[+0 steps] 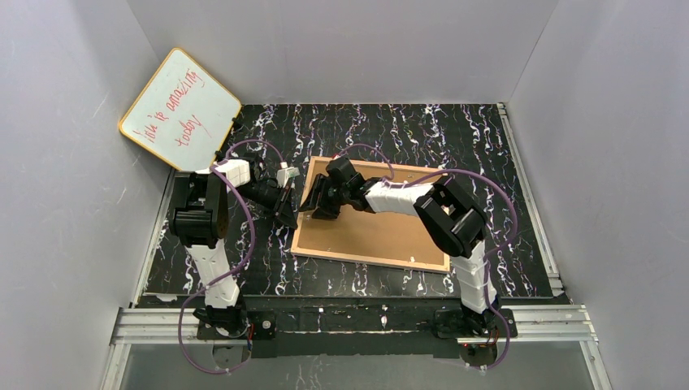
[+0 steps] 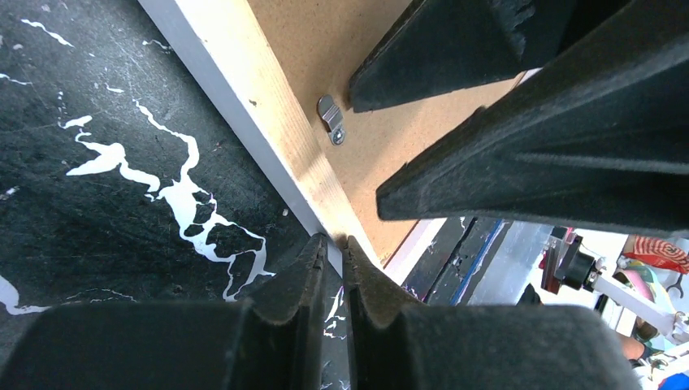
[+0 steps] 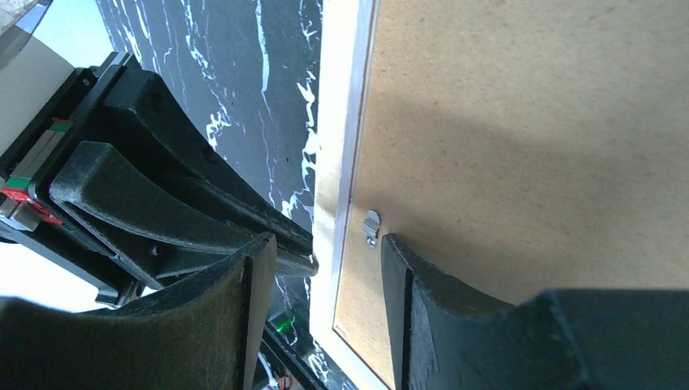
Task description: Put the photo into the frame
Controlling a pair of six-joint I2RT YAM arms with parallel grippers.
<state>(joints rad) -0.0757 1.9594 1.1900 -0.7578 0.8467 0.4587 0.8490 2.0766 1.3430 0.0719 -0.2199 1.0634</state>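
**Frame** (image 2: 272, 106). Flat on the black, white-veined table (image 1: 390, 130), back side up, near the middle and a little askew. Tan wood on the upturned rim, white along the outer side.

**Backing board** (image 1: 382, 231). Plain brown, seated inside the rim and filling it. Bare except for small metal clips and the arm reaching over it from the right edge to the left part.

**Turn clip** (image 3: 370, 227). Small, silver metal, fixed on the backing board just inside the left rim of the frame.

**Left gripper** (image 1: 286, 210). Low over the table at the left rim of the frame. Fingers drawn almost together, only a thin slit between them and nothing made out in the slit. Tips right against the rim's outer side. Pinching or merely touching: cannot tell.

**Right gripper** (image 3: 325, 240). Arm stretched leftward above the backing board to the same left rim. Fingers spread apart, holding nothing, astride the rim. One finger outside over the table, just beside the tips of the left gripper. The other over the backing board, its tip just beside the turn clip. Contact with the board: cannot tell.

**Whiteboard** (image 1: 180, 110). Yellow-rimmed, with red handwriting, propped tilted against the left wall at the far-left corner, well apart from the frame.

**Cables** (image 1: 250, 236). Purple, looped along both arms from base to wrist.

**Rail** (image 1: 349, 321). Aluminium, across the near edge of the table, with both arm bases mounted on it.

**Walls** (image 1: 325, 49). Plain grey, on the left, far and right sides.
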